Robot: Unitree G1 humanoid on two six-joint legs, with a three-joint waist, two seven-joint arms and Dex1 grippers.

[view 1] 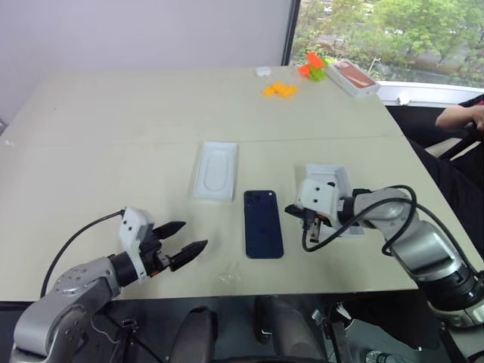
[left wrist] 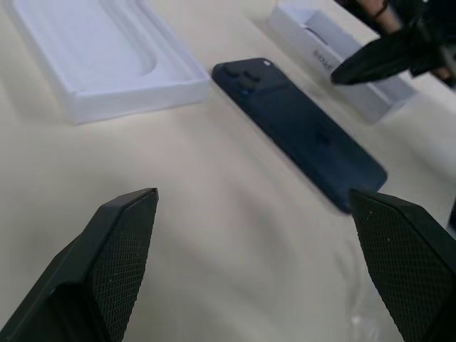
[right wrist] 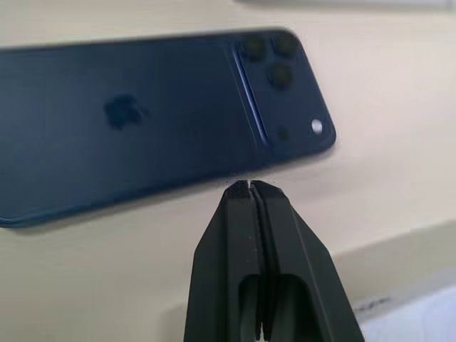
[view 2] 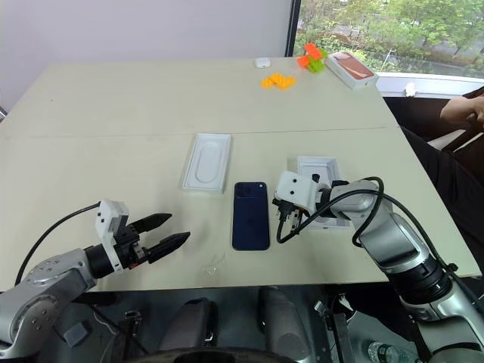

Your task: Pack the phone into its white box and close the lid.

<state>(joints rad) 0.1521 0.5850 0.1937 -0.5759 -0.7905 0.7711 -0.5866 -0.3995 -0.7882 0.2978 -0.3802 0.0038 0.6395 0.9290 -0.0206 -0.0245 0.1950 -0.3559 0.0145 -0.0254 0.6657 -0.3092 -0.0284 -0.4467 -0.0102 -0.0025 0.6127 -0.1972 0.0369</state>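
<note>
the phone [view 1: 263, 224] lies flat, back up, camera bump at its far end, on the bare bench [view 1: 113, 136], near the front edge and between the two arms; nothing holds it. just to its right sits a white box part [view 1: 333, 181], largely hidden behind the right arm, so whether it is the white box or the lid i cannot tell. just beyond the phone on the left lies a white insert tray [view 1: 215, 170] with an oval recess, apart from it. the right pincer [right wrist: 249, 187] is closed on nothing, its tip hovering close beside the phone's long edge near the camera end. the left pincer [view 1: 189, 238] is spread wide and empty, pointing toward the phone from the left, apart from it. by my judgement the packing has barely begun: the phone is not yet lifted or boxed, and closing the lid is still to come.
</note>
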